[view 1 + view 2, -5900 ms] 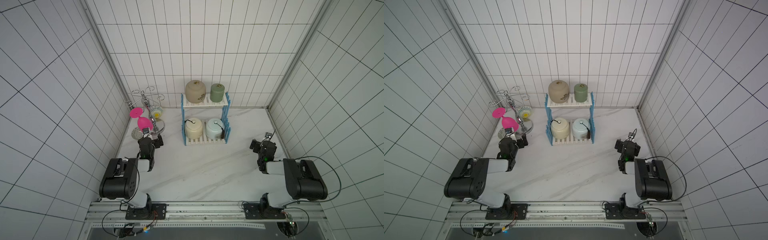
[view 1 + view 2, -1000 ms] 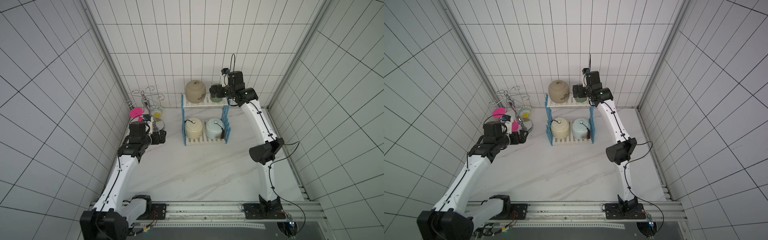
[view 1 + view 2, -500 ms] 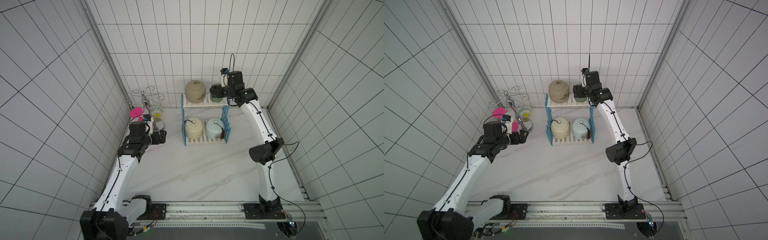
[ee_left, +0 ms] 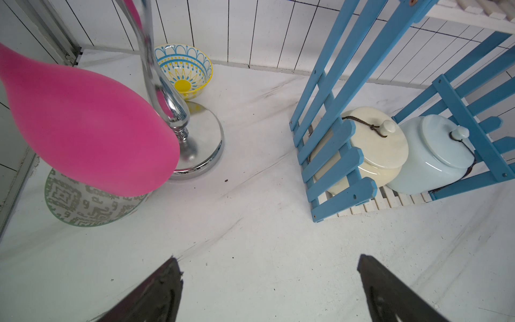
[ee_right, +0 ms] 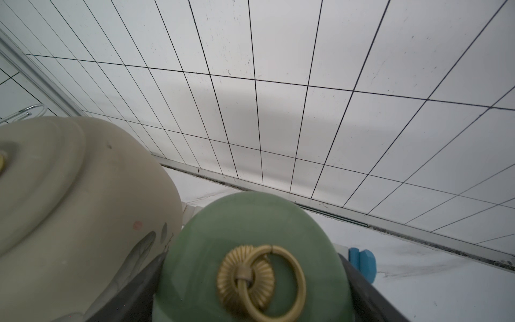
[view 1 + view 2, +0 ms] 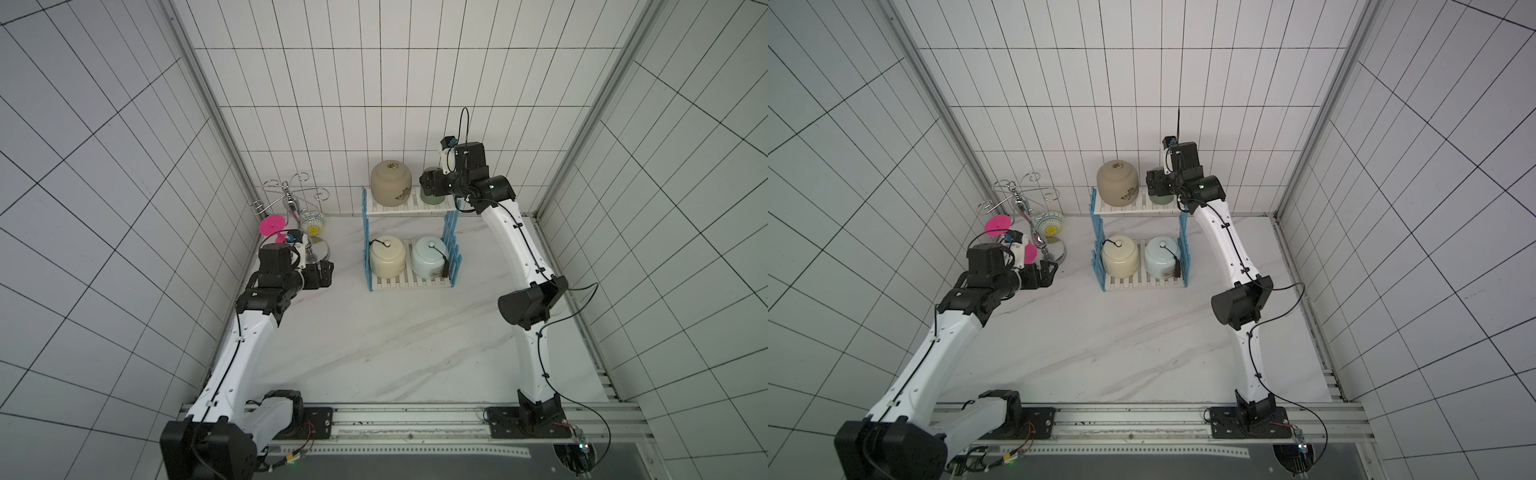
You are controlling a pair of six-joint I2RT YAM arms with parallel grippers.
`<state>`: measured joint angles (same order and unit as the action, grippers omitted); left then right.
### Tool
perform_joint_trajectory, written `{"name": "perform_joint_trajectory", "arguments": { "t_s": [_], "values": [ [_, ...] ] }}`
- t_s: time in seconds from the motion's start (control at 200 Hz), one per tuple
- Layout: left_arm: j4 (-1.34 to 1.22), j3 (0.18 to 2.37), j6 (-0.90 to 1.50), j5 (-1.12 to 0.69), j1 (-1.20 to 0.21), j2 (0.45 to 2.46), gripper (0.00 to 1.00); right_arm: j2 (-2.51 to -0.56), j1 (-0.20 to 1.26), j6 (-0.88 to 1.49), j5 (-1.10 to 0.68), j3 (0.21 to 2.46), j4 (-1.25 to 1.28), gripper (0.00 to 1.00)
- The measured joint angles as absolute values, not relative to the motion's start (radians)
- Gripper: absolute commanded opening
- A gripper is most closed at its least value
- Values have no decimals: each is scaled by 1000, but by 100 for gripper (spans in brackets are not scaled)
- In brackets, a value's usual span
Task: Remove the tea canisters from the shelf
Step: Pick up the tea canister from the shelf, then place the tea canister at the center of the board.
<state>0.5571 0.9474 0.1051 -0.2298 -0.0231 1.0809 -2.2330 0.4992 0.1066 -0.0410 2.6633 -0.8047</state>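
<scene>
The shelf (image 6: pixel 409 206) stands against the back wall with white boards and blue side frames. On its top tier sit a tan tea canister (image 6: pixel 390 183) and a smaller green tea canister (image 5: pixel 223 223) with a gold ring knob. My right gripper (image 5: pixel 250 264) reaches in from the right, and its fingers (image 5: pixel 145 278) press on both sides of the green canister. A cream canister (image 6: pixel 386 257) and a pale blue canister (image 6: pixel 428 259) sit on the bottom tier. My left gripper (image 4: pixel 269 264) hovers open over the table, left of the shelf, holding nothing.
A chrome curly-hook stand (image 6: pixel 293 199) rises in the back left corner with a pink goblet (image 4: pixel 83 125) hanging close to my left wrist. A blue-and-yellow patterned bowl (image 4: pixel 182 69) and a green-patterned plate (image 4: pixel 83 200) rest by its base. Tiled walls enclose three sides.
Both arms have come up from their folded rest at the front. Over the last second the right gripper's fingers have closed in on the green canister; the left arm has stayed still.
</scene>
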Motion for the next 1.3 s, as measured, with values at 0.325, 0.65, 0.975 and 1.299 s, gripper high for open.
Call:
{"name": "perform_joint_trajectory", "arguments": {
  "t_s": [0.325, 0.65, 0.975, 1.299],
  "values": [
    [557, 947, 105, -233, -23, 1081, 99, -2211, 518, 107, -25, 2663, -850, 73],
    [556, 943, 105, -234, -25, 1080, 99, -2081, 539, 120, -15, 2597, -931, 70],
    [551, 937, 105, -234, -38, 1080, 99, -1745, 551, 132, 63, 2200, -888, 69],
    [550, 937, 105, -233, -41, 1081, 99, -1375, 551, 155, 210, 1701, -746, 67]
  ]
}}
